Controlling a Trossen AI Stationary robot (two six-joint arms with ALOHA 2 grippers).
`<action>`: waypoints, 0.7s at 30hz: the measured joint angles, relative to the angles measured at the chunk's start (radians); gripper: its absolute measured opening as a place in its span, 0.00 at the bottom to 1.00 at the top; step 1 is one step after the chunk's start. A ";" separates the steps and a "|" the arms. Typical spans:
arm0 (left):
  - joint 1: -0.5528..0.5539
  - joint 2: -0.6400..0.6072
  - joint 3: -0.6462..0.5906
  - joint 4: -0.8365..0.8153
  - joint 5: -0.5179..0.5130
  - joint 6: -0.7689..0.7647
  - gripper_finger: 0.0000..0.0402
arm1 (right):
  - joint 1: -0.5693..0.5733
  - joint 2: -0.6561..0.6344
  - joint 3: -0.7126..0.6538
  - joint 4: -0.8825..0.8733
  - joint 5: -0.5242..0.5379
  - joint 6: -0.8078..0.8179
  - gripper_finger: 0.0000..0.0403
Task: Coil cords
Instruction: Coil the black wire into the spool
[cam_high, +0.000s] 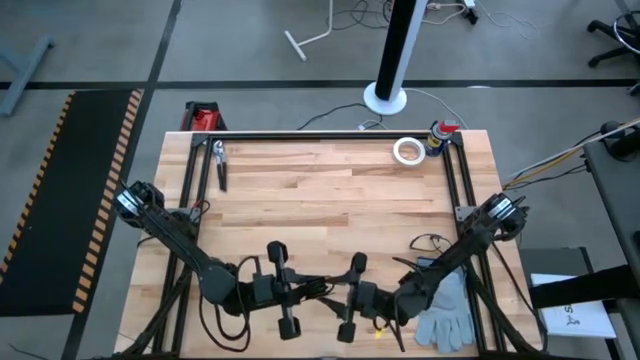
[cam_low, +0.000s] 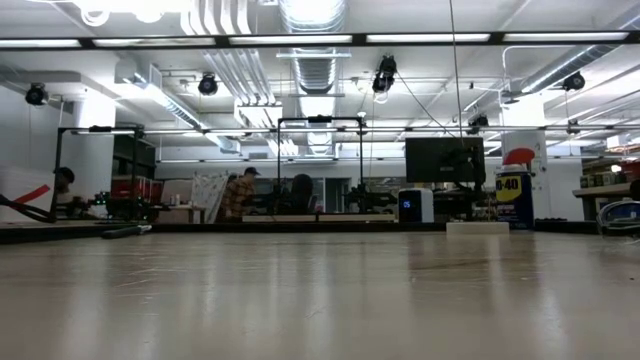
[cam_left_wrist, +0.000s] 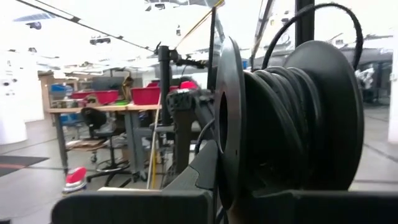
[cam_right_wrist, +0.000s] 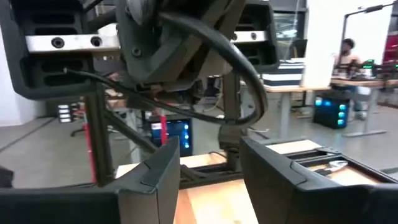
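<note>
The cord (cam_high: 431, 243) is wound in a black coil at the left gripper, between the two grippers. The grey glove (cam_high: 450, 312) rests flat at the front right corner.

Both arms are folded low along the front edge, with their ends facing each other near the middle. The right gripper (cam_high: 338, 296) has its jaws apart with nothing between them, which the right wrist view (cam_right_wrist: 211, 163) shows plainly. The left gripper (cam_high: 300, 290) is close opposite it, and I cannot tell whether its jaws are apart or together. Thin dark strands run between the two, too fine to make out.

Well apart from all this, at the far right of the bench, stand a white tape roll (cam_high: 407, 151) and a spray can (cam_high: 441, 134). A pair of pliers (cam_high: 219, 162) lies at the far left.
</note>
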 joint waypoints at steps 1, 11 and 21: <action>0.000 0.000 0.000 0.003 0.001 -0.002 0.00 | -0.005 0.000 0.000 0.000 -0.014 0.005 0.38; 0.003 0.000 0.000 0.015 0.039 -0.004 0.00 | -0.054 0.000 0.011 0.009 -0.209 0.038 0.34; 0.003 0.000 0.000 0.015 0.039 -0.005 0.00 | -0.072 0.000 0.014 0.009 -0.216 0.053 0.28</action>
